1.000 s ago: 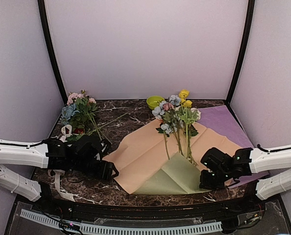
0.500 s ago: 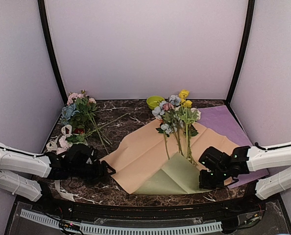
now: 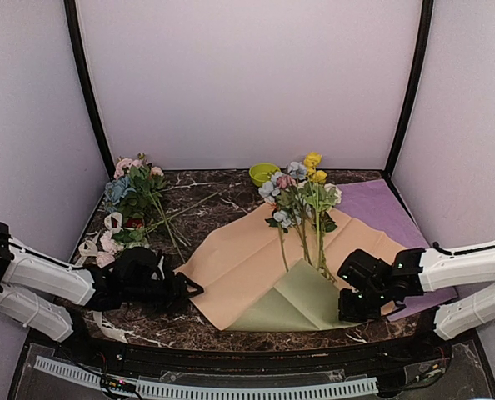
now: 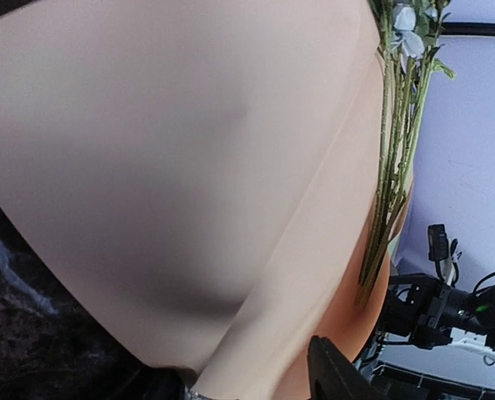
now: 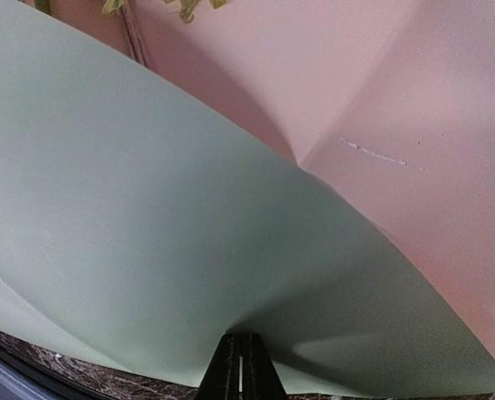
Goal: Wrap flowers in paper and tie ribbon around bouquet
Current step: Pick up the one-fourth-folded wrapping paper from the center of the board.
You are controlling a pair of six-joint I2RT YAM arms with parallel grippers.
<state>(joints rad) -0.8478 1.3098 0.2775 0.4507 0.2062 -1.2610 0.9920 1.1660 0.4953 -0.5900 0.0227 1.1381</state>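
Dark marble desk (image 3: 222, 182) carries the paper in two layers; the peach-tan sheet (image 3: 239, 262) lies spread across the middle, and the sage-green sheet (image 3: 302, 302) shows only as a folded-over corner at its near right; the flowers (image 3: 302, 204) lie on the peach-tan sheet, heads toward the far wall, stem ends touching the green corner; the ribbon (image 3: 104, 323) lies off the paper at the near left of the desk, partly under the left arm, apart from the flowers. Left claw (image 3: 189, 289) sits low at the left corner of the peach-tan sheet, just at its edge; in the left wrist view the sheet fills the frame and only one dark finger (image 4: 335, 375) shows at the bottom, but that claw is about half open and closing, not yet gripping. Right claw (image 3: 353, 315) rests at the near right edge of the green corner; in the right wrist view its fingers are pressed together with the green sheet bending up from their tips, so it is closed and pinching the sage-green sheet. Other items noted: a loose leafy cluster (image 3: 135, 193) of pink and blue blooms at the far left; a small green bowl (image 3: 263, 173) at the back, just left of the flower heads; a flat purple sheet (image 3: 387, 208) at the far right, partly under the peach-tan sheet.
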